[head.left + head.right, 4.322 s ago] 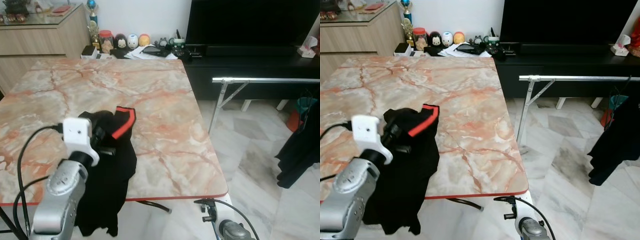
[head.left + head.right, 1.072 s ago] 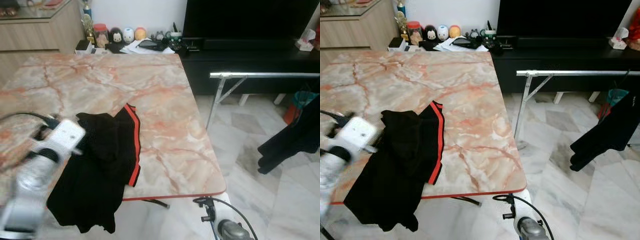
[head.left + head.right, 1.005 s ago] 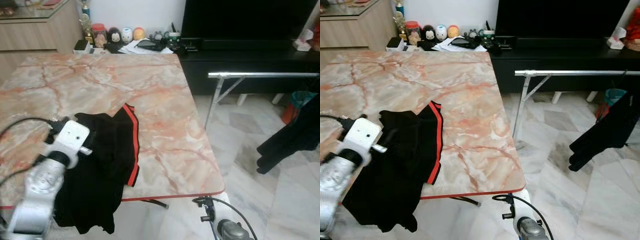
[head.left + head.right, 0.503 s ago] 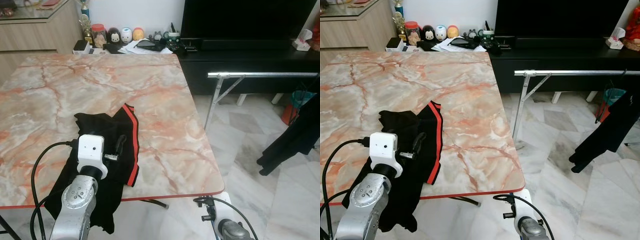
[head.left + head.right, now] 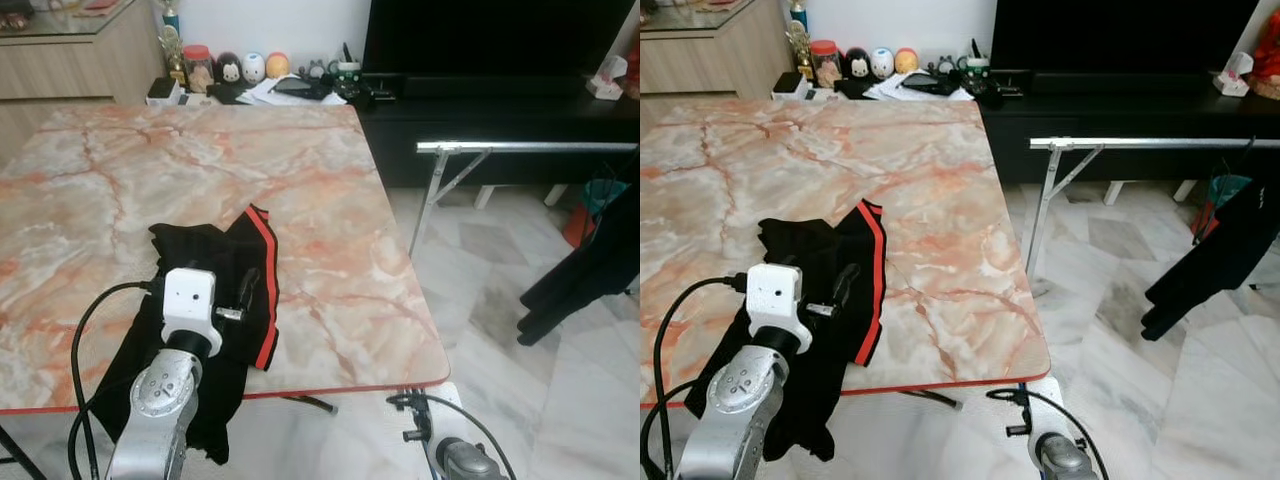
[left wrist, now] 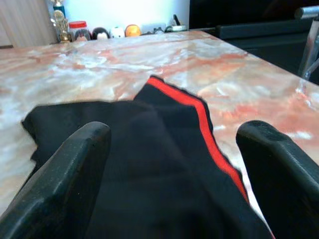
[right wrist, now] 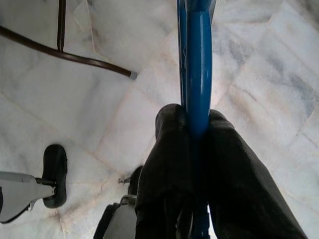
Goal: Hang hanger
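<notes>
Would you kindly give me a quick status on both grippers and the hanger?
Left gripper open, poised over black garment at marble table edge. Right gripper shut on blue hanger, low over the floor. Hanger not yet hung; drying rack ahead to the right.

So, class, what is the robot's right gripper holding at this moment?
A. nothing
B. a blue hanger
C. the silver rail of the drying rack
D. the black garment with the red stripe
B: in the right wrist view the right gripper has both black fingers pressed against a blue hanger above the floor.
</notes>
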Robot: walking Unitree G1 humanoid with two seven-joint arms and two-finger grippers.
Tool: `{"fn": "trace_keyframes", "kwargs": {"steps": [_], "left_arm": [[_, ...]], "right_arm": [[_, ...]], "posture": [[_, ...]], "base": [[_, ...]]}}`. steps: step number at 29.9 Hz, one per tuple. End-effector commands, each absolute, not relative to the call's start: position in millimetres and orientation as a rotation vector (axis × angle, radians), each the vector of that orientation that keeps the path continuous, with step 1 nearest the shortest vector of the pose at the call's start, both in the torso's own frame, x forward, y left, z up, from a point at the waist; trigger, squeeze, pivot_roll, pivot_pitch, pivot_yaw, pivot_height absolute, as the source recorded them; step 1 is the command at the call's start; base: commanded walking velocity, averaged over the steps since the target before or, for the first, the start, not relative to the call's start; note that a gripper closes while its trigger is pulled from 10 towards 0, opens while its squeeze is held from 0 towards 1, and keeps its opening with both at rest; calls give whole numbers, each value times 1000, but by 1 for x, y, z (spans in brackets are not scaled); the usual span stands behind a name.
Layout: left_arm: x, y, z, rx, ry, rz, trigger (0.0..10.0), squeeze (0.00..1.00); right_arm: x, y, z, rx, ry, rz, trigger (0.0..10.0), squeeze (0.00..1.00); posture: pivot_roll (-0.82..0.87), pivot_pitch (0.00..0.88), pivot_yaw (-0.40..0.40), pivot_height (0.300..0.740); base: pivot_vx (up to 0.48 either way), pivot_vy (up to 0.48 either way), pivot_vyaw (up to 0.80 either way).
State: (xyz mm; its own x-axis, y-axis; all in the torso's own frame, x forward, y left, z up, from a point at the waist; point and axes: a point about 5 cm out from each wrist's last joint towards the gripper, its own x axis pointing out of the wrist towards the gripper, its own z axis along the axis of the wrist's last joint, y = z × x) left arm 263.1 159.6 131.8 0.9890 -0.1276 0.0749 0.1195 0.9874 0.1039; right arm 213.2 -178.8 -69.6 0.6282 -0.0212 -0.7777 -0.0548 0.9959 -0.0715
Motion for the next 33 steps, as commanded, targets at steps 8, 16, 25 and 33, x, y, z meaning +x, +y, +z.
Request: {"fn": "trace_keyframes", "kwargs": {"steps": [8,16,25,33], "left_arm": [[261,160,129,113,-78,-136,10000,0],[263,158,130,113,-86,-138,10000,0],[261,156,130,114,-87,-142,10000,0],[261,157,127,122,-77,-140,10000,0]], "right_arm": [[212,-179,-70,-88,890,19,10000,0],[213,-179,-70,-89,889,18,10000,0],[213,-180,-70,-88,889,17,10000,0],[213,-180,-70,-88,889,18,10000,0]], "posture": [[87,0,-43,740],[88,0,-46,740],[88,0,-48,740],[88,0,-48,740]], "base": [[-285,0,0],[-277,0,0],[-253,0,0],[-31,0,0]]}}
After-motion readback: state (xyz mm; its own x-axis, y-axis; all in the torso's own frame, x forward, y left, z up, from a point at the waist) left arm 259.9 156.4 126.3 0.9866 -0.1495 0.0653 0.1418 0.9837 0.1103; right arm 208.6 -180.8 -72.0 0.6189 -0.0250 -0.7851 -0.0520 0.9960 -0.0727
